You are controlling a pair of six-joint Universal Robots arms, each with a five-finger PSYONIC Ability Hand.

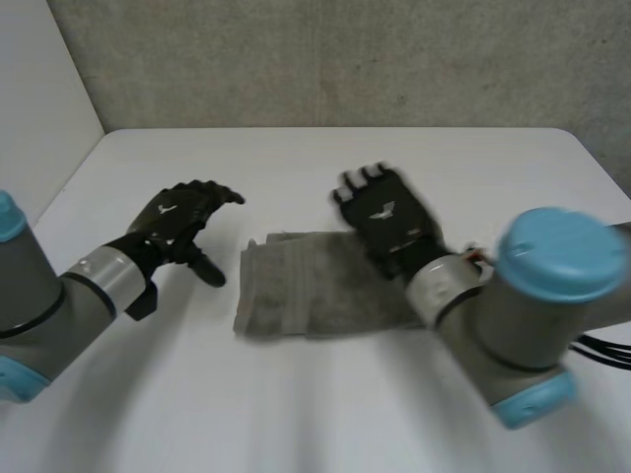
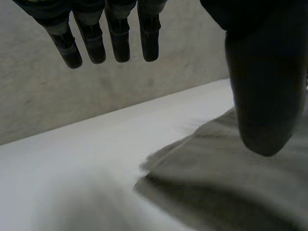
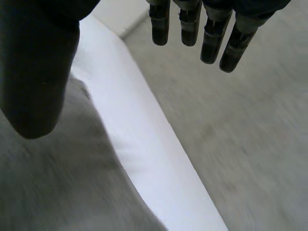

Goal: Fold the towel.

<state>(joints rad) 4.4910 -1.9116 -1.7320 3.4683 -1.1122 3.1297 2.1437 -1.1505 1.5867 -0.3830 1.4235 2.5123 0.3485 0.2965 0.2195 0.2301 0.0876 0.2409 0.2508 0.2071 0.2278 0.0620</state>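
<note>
A grey towel (image 1: 315, 283) lies folded in a flat oblong at the middle of the white table (image 1: 296, 177). My right hand (image 1: 386, 217) hovers over the towel's right end with its fingers stretched straight and nothing held. The right wrist view has the straight fingers (image 3: 192, 24) and thumb apart above the towel (image 3: 57, 178). My left hand (image 1: 182, 222) is off the towel's left edge, above bare table, fingers relaxed and empty. Its wrist view shows the fingers (image 2: 106, 33) spread, with the towel's (image 2: 226, 178) folded edge beside the thumb.
A concrete wall (image 1: 325, 59) rises behind the table's far edge, and a pale panel (image 1: 39, 89) stands at the left. Bare table surrounds the towel on every side.
</note>
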